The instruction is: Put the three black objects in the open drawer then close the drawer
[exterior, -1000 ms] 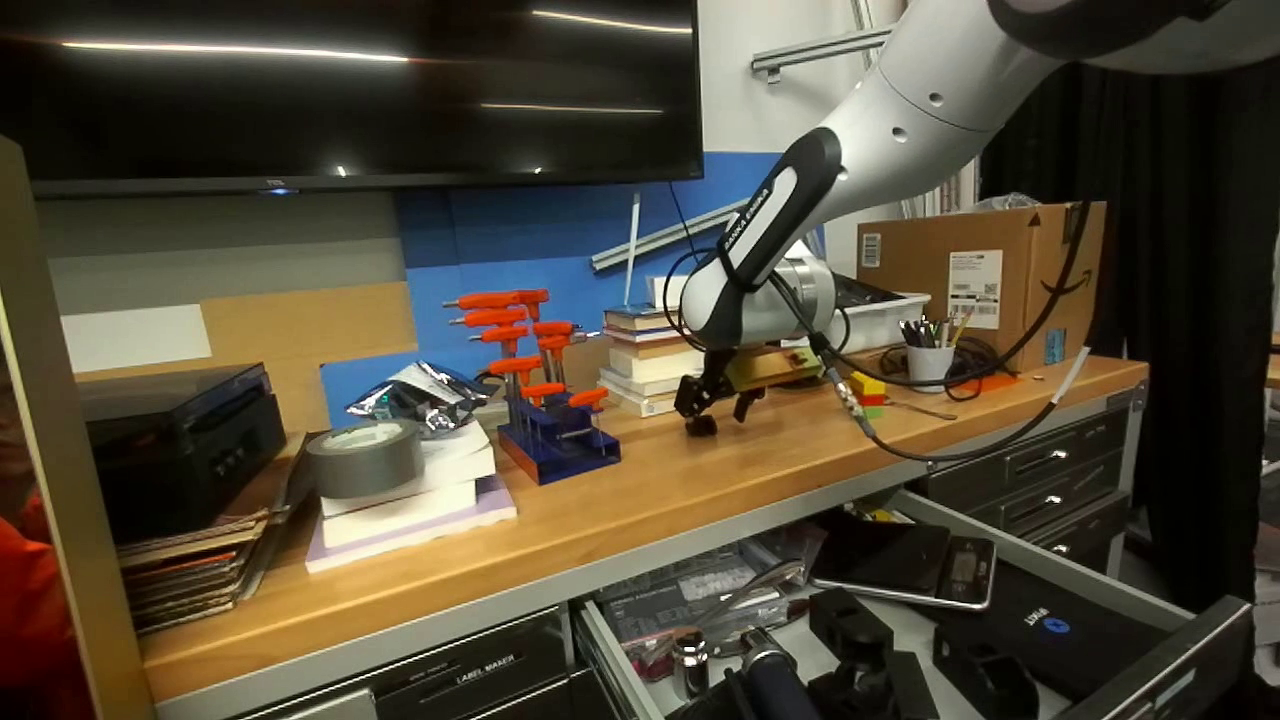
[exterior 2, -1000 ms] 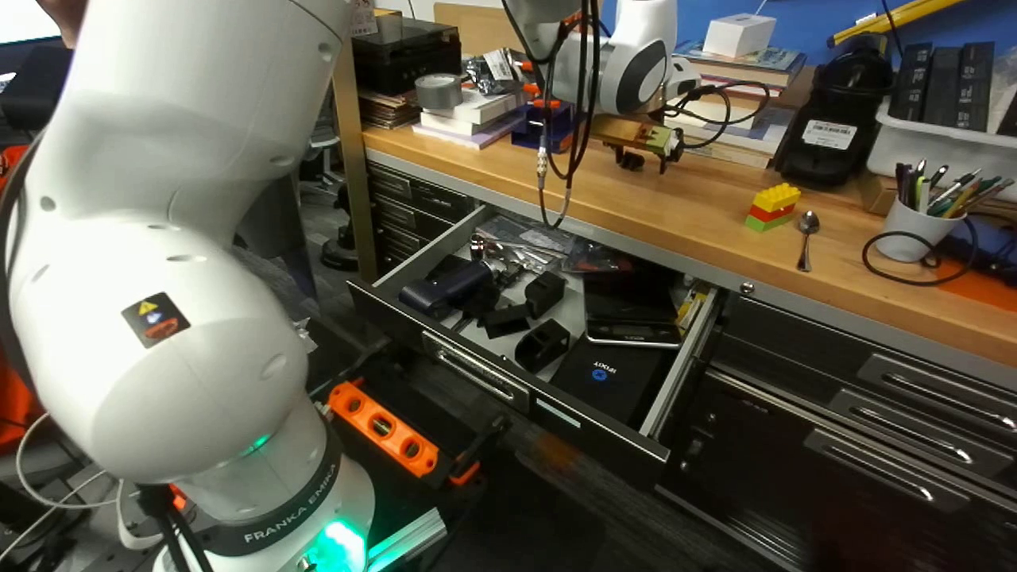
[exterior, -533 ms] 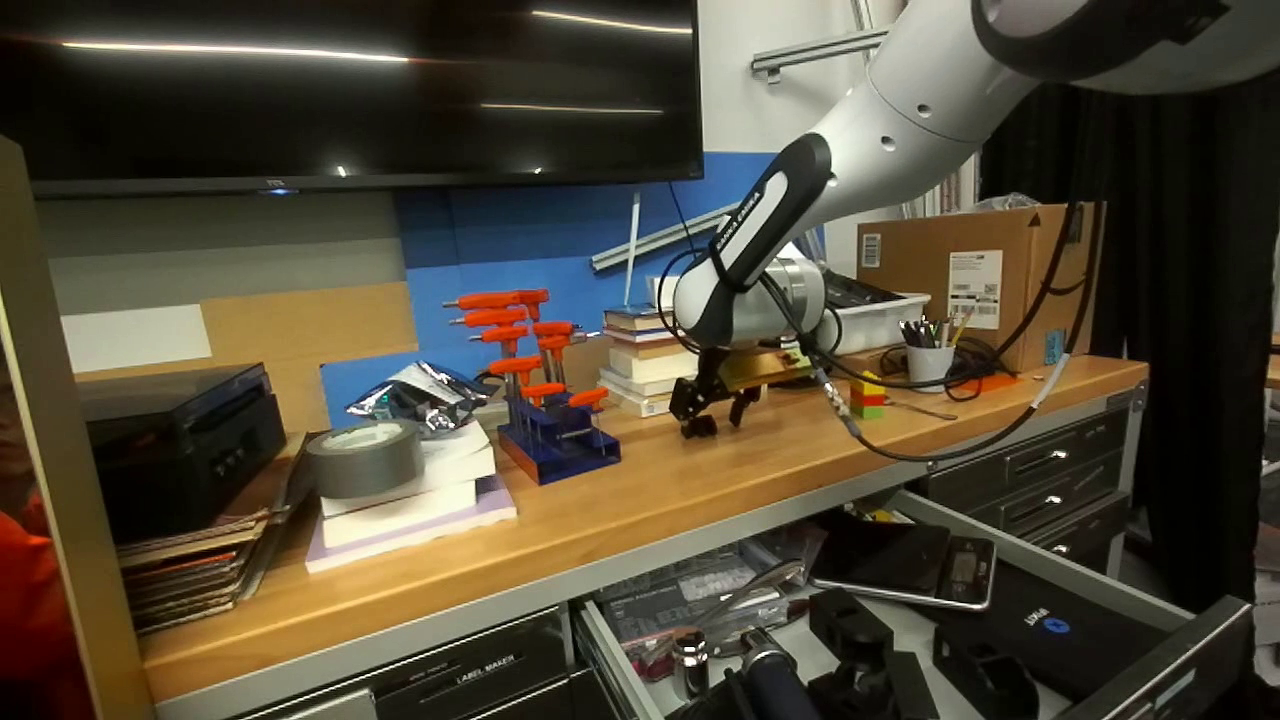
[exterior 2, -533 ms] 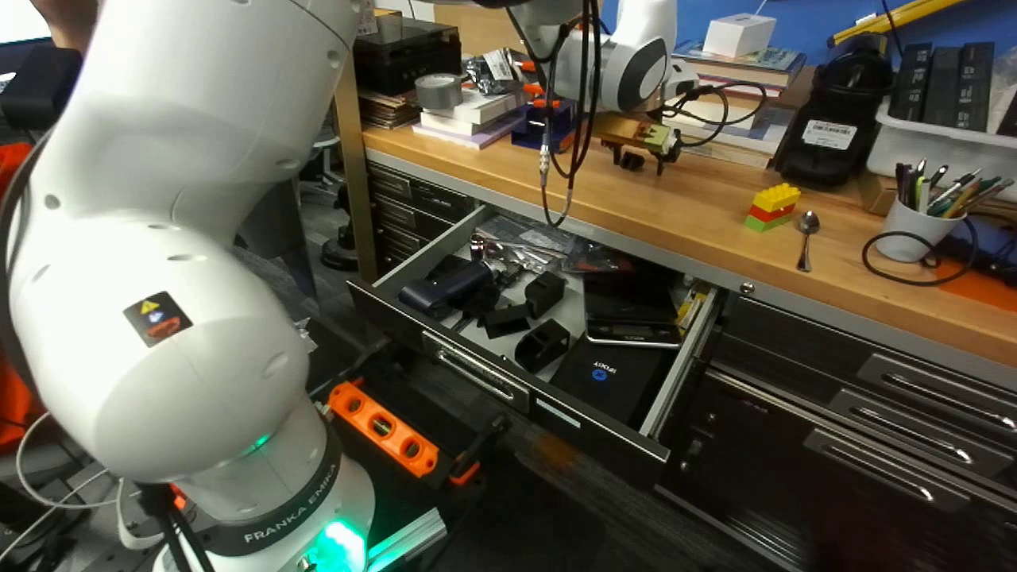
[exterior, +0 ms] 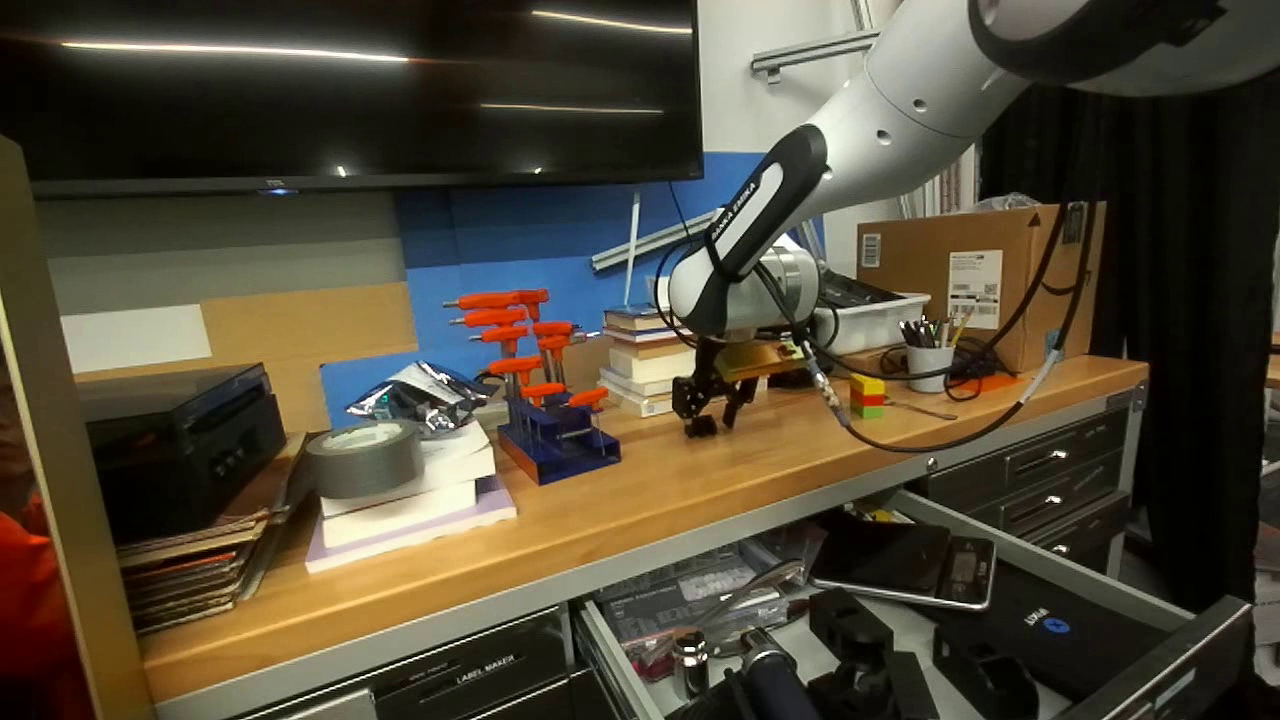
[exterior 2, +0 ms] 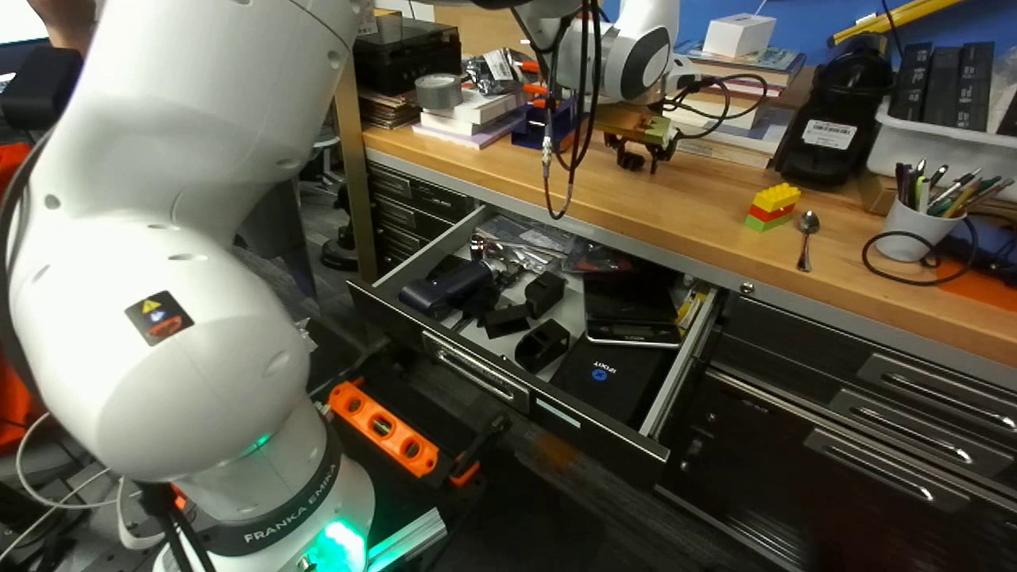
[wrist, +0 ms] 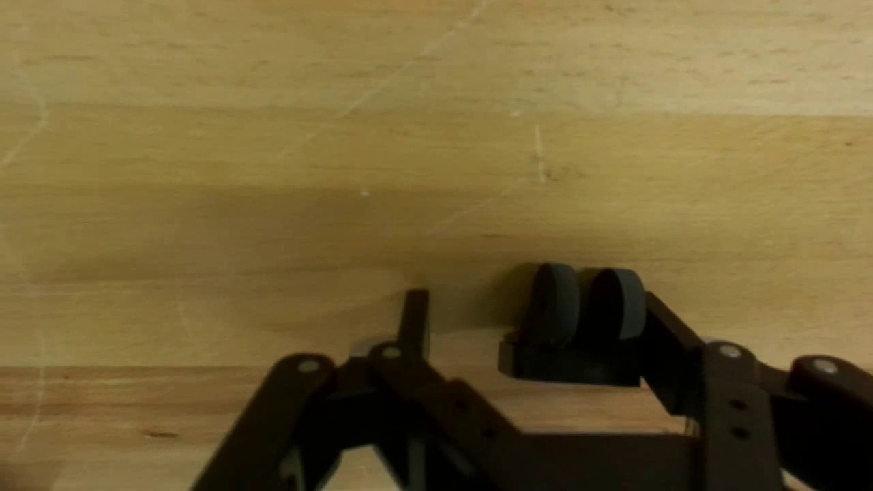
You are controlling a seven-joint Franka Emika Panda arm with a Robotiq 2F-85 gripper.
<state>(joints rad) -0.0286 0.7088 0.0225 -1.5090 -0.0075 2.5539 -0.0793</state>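
Jaws part-spread low over bench; small black object between, gap on one side. Drawer open.

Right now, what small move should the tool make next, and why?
Probably close the tool on the black object: in the wrist view it appears between the fingers, but a gap shows beside one of them, so it doesn't look held yet, as a lift toward the open drawer would need.

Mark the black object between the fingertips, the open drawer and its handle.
Black object [wrist: 573, 363]: wrist view, bar-like part.
Open drawer [exterior 2: 604, 438]: an exterior view, front panel.
Handle [exterior 2: 477, 376]: an exterior view, bar's middle.
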